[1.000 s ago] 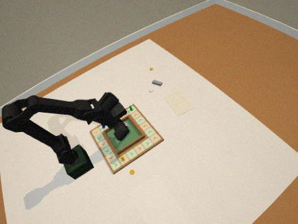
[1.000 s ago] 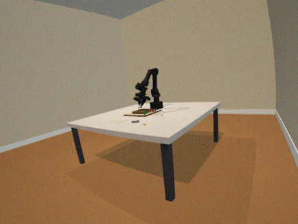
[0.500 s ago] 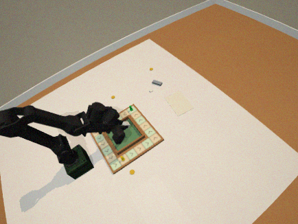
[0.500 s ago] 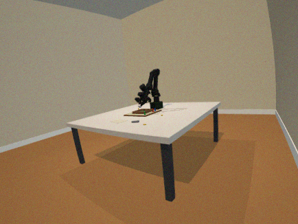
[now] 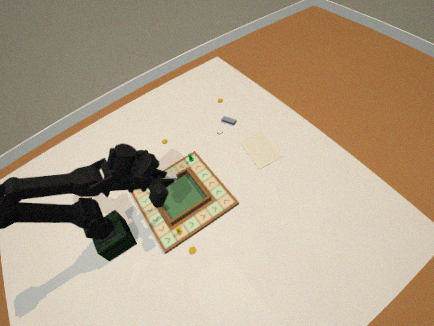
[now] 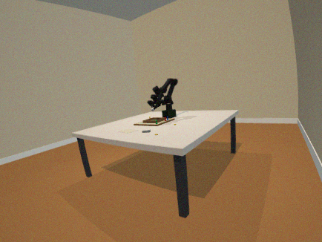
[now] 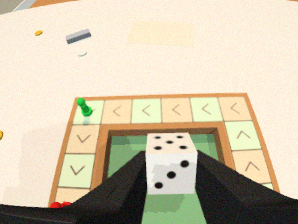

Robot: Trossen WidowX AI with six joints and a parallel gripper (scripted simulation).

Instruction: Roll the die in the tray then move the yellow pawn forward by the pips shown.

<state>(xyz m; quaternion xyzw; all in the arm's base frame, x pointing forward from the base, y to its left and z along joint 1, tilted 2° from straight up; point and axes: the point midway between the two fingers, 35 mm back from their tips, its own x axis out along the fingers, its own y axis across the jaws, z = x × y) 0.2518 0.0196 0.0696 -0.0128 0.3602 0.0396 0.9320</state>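
At the far left of the top view the arm's dark base (image 5: 114, 242) sits on the white table top (image 5: 310, 240), and the black links run leftward from it, then fold back rightward to the gripper (image 5: 159, 192), which hangs over the near-left edge of the green tray (image 5: 192, 197) in the middle of the game board (image 5: 226, 202). The wrist view shows the gripper's two dark fingers clamped on the white die (image 7: 170, 163), one on each side; the die sits right between the fingertips, above the tray's green floor, with a three-pip face turned toward the camera and more pips on its upper face. Moving right across the board in the top view, the yellow pawn (image 5: 178, 230) stands on the track along the board's lower edge, and the green pawn (image 5: 191, 158) stands at the upper corner. Just off the board's lower corner lies a small yellow disc (image 5: 192, 250); two more lie on the table top above the board. Further right, well apart from the board, lie a small grey block (image 5: 228, 120) and a pale card (image 5: 261, 150).
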